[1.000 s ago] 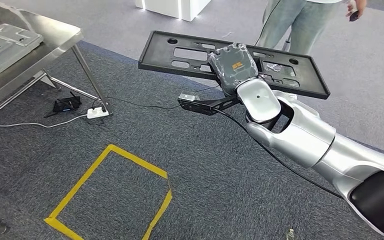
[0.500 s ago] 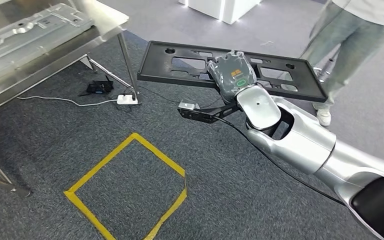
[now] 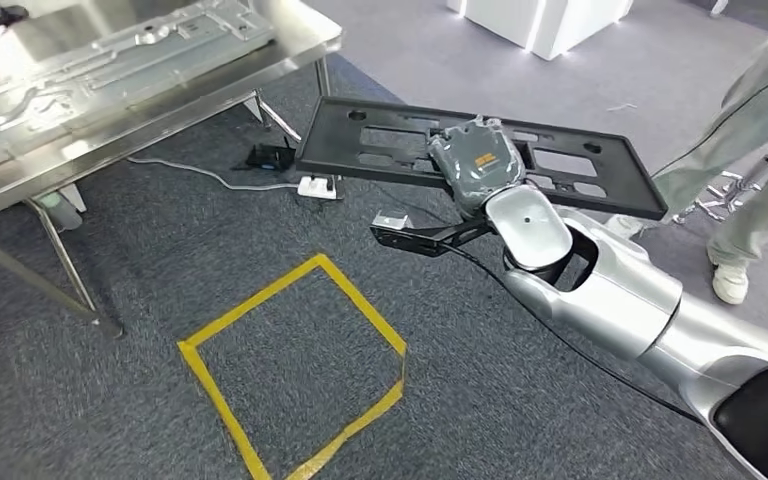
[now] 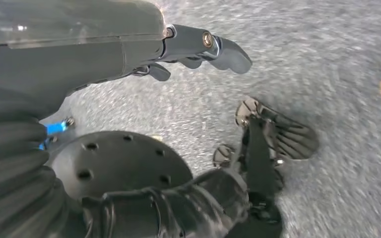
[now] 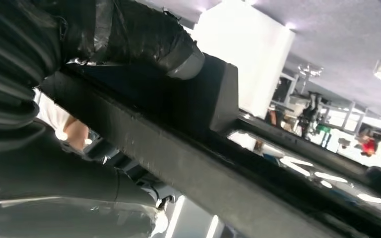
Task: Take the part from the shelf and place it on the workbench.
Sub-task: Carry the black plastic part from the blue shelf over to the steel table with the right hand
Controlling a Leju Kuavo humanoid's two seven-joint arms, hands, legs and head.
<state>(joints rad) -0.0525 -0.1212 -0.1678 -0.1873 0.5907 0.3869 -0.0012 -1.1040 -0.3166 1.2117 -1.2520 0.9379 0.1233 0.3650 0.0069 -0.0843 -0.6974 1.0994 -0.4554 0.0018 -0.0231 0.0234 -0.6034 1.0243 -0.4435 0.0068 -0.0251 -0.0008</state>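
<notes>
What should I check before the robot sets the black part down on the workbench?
1. Grip: the right hand holds the black part near its middle, the part about level. Ok.
2. Position: the part hangs over the carpet, beside the workbench, not above it. Not ok yet.
3. Landing spot: a metal panel already lies on the bench; whether enough bare top remains, cannot tell.
4. Bystander: a person stands near the part's far end. Not ok, watch clearance.
5. Floor: a power strip and cable lie by the bench leg. Not ok for stepping there.
6. Left hand: holds nothing, low over the carpet. Ok.
</notes>
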